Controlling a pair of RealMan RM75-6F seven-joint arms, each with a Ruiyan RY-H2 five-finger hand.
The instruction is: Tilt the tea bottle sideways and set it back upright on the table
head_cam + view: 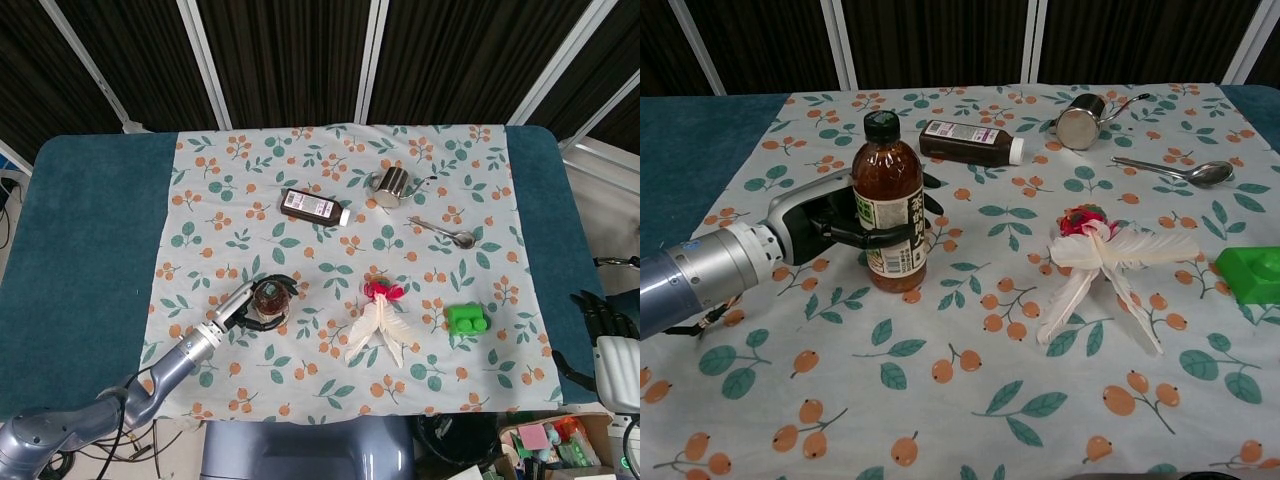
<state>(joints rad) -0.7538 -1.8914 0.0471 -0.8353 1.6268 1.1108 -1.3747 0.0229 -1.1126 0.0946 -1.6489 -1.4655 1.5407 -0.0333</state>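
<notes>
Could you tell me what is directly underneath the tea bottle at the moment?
The tea bottle stands upright on the floral tablecloth, held by the left hand. The patch of cloth beneath its base is covered.

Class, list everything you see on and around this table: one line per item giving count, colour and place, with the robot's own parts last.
tea bottle: 1, amber with black cap, upright, left of centre
dark bottle: 1, brown with white cap, lying behind the tea bottle
metal cup: 1, silver, on its side, at the back, just right of centre
spoon: 1, silver, right
feather shuttlecock: 1, white with red top, right of centre
green block: 1, green, right edge
tablecloth: 1, white floral, over teal table
left hand: grips tea bottle
right hand: black, beyond the table's right edge
</notes>
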